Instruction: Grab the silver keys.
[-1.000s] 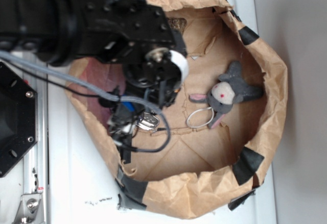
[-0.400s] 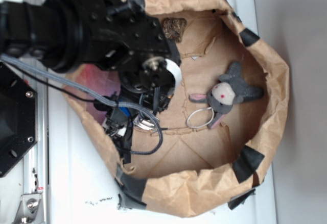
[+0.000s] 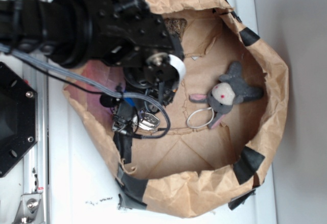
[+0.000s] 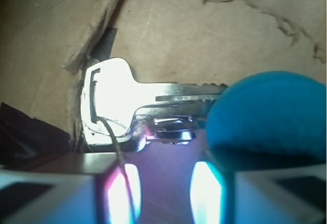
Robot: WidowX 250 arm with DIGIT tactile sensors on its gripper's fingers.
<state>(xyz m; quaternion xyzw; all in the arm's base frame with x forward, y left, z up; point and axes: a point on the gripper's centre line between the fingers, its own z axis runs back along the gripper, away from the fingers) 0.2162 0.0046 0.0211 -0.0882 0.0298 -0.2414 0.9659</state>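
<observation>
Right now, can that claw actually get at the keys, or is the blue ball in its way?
Probably yes. The keys lie just ahead of the open claw, nothing between them. The blue ball crowds one side and touches the keys, so it may get nudged.

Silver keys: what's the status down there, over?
Claw open, low over the bag floor. Silver keys lie just ahead, not gripped. Blue ball crowds the right finger, touching the keys.
</observation>
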